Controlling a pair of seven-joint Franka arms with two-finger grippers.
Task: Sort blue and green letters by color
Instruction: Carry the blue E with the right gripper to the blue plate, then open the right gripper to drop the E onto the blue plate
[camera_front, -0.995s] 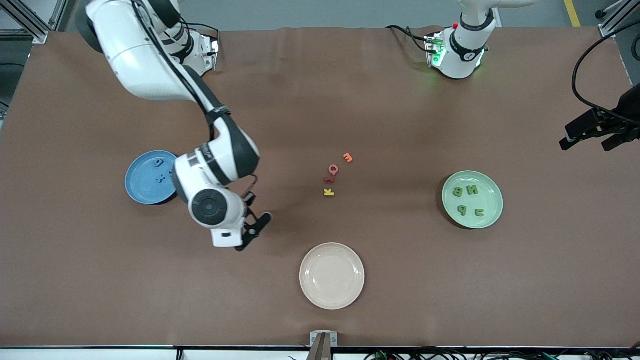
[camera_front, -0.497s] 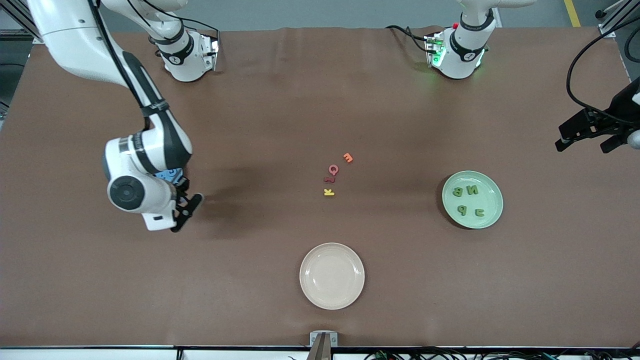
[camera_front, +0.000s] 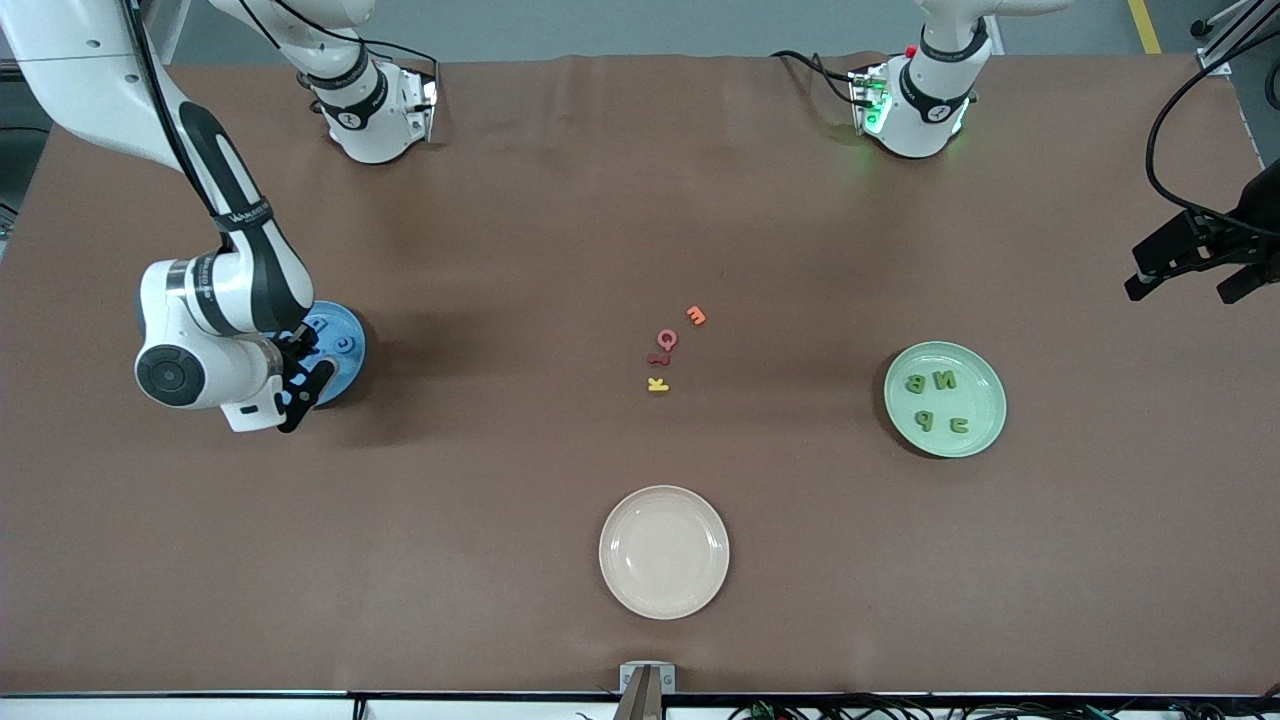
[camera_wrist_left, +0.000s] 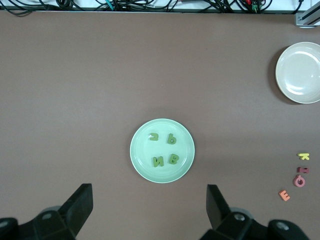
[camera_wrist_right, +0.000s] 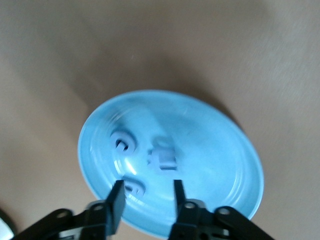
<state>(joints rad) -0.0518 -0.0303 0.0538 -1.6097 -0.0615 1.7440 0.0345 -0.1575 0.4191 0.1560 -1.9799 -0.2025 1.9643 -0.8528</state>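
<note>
Right hand (camera_wrist_right: 146, 197) hangs over the blue plate (camera_front: 345, 372) at the right arm's end of the desk (camera_front: 560, 230); fingers (camera_wrist_right: 116, 199) parted with a gap between them, nothing held. Blue letters (camera_wrist_right: 162, 157) lie in the blue plate below the fingertips; three shapes can be made out in the right wrist view, blurred, the exact count unclear.

Left hand (camera_wrist_left: 150, 210) waits high over the left arm's end of the desk, jaws spread wide, empty. Four green letters (camera_front: 936, 400) lie in the green plate (camera_front: 990, 372) beneath it.

Mid-desk: orange letter (camera_front: 696, 316), two red letters (camera_front: 664, 346) and yellow letter K (camera_front: 657, 384) in a loose line. Cream plate (camera_front: 664, 551), nearest the front camera, holds nothing.
</note>
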